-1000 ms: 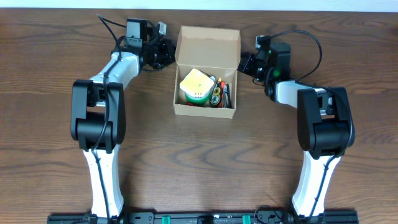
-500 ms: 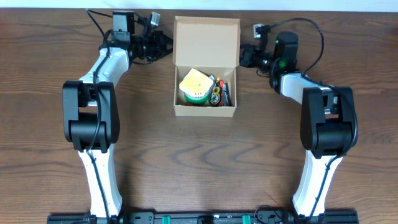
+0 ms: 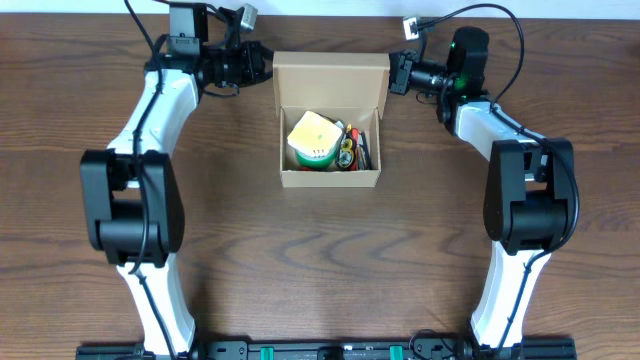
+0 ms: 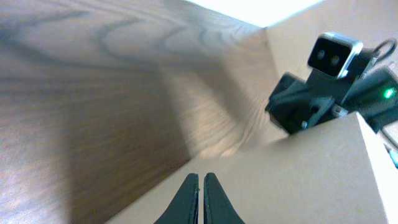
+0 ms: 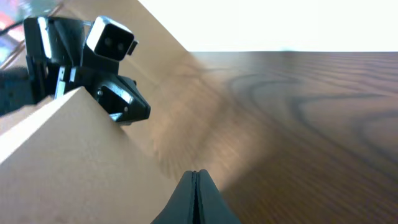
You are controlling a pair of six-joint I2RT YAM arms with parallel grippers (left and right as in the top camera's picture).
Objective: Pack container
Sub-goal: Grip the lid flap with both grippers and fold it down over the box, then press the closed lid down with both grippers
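The tan cardboard container (image 3: 330,178) stands open at the table's back middle. Its flap lid (image 3: 330,80) rises at the far side, tilted up. Inside lie a yellow-green object (image 3: 314,138) and several pens (image 3: 357,150). My left gripper (image 3: 268,68) is shut and empty, its tips against the lid's left far edge. My right gripper (image 3: 393,75) is shut and empty at the lid's right far edge. In the left wrist view the shut fingers (image 4: 201,177) rest on the lid (image 4: 298,174). In the right wrist view the shut fingers (image 5: 194,174) sit beside the lid (image 5: 68,162).
The table is dark wood (image 3: 320,260); its back edge runs just behind both grippers. Each wrist view shows the other arm's wrist camera, the right arm's (image 4: 333,56) and the left arm's (image 5: 109,40), beyond the lid. Cables trail from both wrists at the back.
Both grippers have moved back and up along the flap's sides to its far edge. The flap has tipped up from lying back and now looks shorter from above.
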